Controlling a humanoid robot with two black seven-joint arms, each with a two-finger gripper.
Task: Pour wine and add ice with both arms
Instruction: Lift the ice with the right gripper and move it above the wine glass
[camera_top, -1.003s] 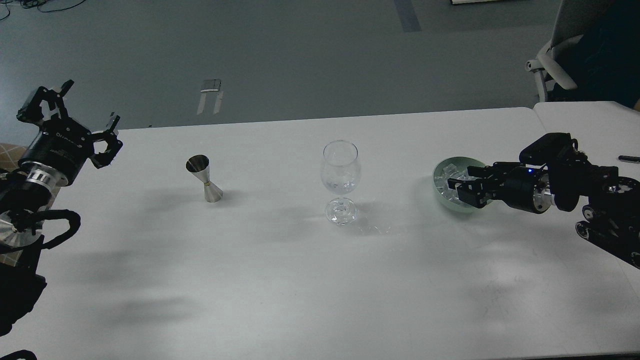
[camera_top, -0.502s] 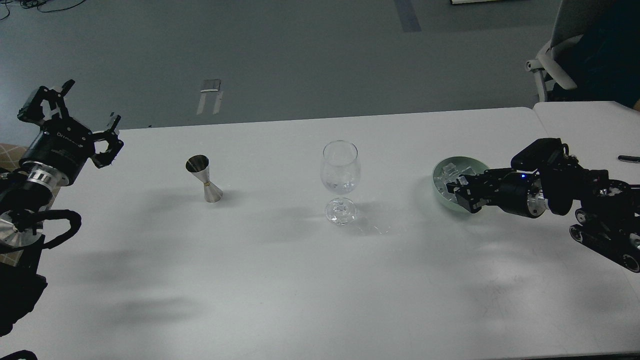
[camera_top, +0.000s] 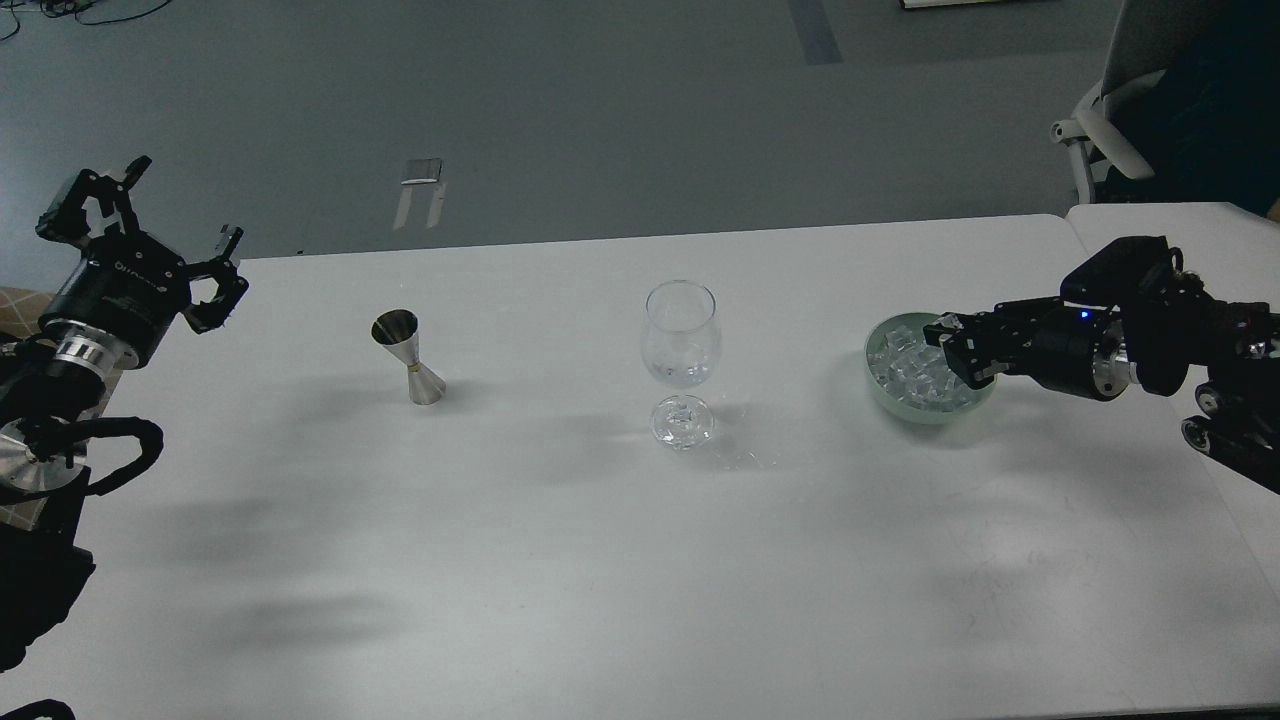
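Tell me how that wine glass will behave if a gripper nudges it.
The wine glass looks top-heavy: a wide bowl on a thin stem over a small foot, so a push high up would likely tip it. Its clear, smooth wall probably offers little grip, and it seems fragile. On the smooth white table it might slide if pushed low.

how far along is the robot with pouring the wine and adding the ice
Nothing looks finished. The wine glass shows no coloured wine, though its contents are hard to read. The jigger stands untouched, apart from the open left pincer. In hand: the right pincer sits at the bowl, over the ice; whether it grips a cube is unclear. Both ice and wine remain.
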